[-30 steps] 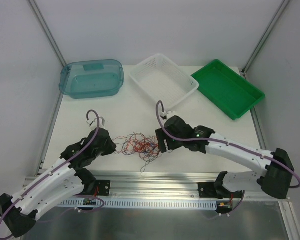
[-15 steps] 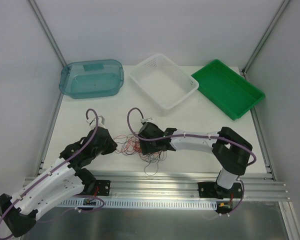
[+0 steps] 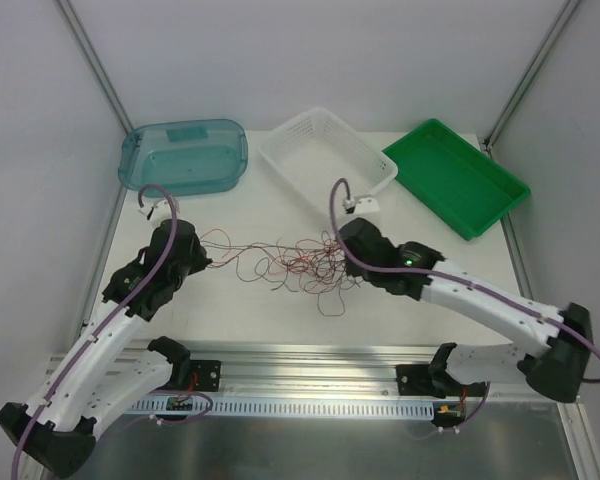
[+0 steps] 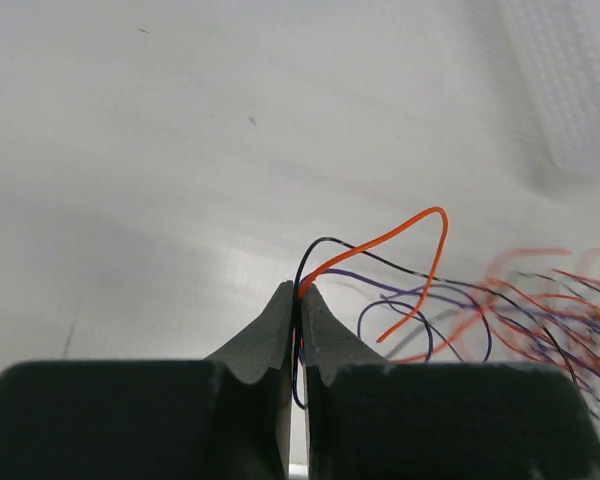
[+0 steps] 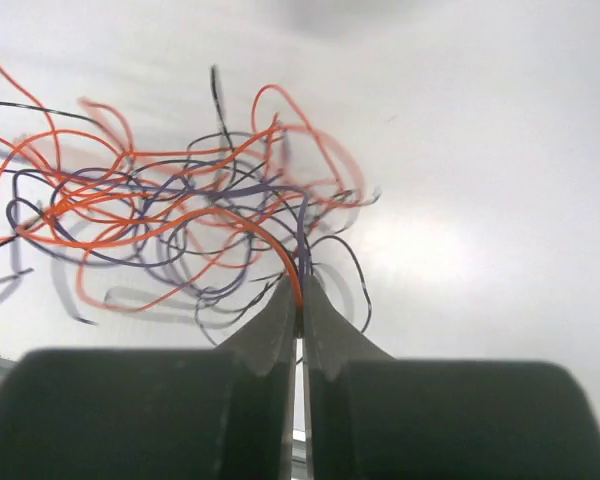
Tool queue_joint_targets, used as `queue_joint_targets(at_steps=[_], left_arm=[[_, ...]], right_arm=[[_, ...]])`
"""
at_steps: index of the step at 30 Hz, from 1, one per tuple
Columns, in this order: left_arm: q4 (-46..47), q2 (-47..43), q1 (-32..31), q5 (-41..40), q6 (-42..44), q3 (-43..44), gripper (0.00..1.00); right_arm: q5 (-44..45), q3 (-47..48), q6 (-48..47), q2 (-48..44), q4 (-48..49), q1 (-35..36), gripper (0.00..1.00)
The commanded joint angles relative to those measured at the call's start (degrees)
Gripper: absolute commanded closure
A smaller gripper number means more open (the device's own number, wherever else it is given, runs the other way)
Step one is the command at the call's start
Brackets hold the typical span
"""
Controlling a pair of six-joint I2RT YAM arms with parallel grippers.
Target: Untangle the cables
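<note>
Cables (image 3: 300,262) stretch from left gripper (image 4: 298,295) to right gripper (image 5: 300,300), tangle bunched just ahead of right one. Both pinch thin coloured strands tight. Best spread apart slowly, grip firm, watching knot loosen

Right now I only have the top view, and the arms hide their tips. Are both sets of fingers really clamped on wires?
Observer: The left fingers are shut on an orange wire, a black one and a purple one.
Operator: And the right?
Observer: The right fingers are shut too, pinching an orange and a purple strand of the tangle.
Operator: How close is the knot to them?
Observer: It bunches just beyond those tips.
</note>
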Motion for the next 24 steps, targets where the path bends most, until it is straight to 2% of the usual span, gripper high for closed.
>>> queue_joint_targets(at_steps=[1,4,7,14,19,20,21,22,23,24], left_arm=[[-1.7,3.2,8.2,-3.0,5.6,3.1,1.0],[-1.7,4.2,15.1,-1.6,5.1,3.3,1.0],[-1.6,4.9,18.9,0.5,4.5,3.0,1.0],[-0.9,6.1,19.6,3.8,4.0,-1.2,0.99],[0.7,4.6,19.6,10.1,3.8,-5.5,1.0],[1.0,4.0,19.5,13.0,4.0,-5.8,1.0],[1.4,2.5,19.5,15.0,4.3,-6.5,0.99],[2.5,1.8,19.5,17.3,4.6,-6.9,0.98],[2.9,1.4,19.5,22.3,5.3,-7.1,0.96],[3.2,1.2,19.5,24.6,5.7,-7.5,0.94]], right_arm=[[9.1,4.7,-7.7,-12.7,-10.6,-2.6,0.99],[8.3,8.0,-12.3,-19.3,-14.4,-7.2,0.99],[5.4,12.5,-15.3,-25.4,-17.1,-12.8,0.99],[-0.9,18.6,-19.0,-31.8,-18.3,-16.0,0.99],[-2.3,13.2,-17.8,-30.2,-19.0,-16.1,0.99],[-2.0,11.5,-16.2,-29.7,-18.9,-16.0,0.94],[-1.6,8.0,-14.6,-29.1,-19.2,-16.1,0.83],[-1.6,6.5,-13.3,-27.5,-19.5,-16.1,0.68],[-2.9,5.2,-12.7,-26.6,-19.4,-16.0,0.44],[-5.3,3.6,-12.5,-25.6,-18.5,-16.0,0.38]])
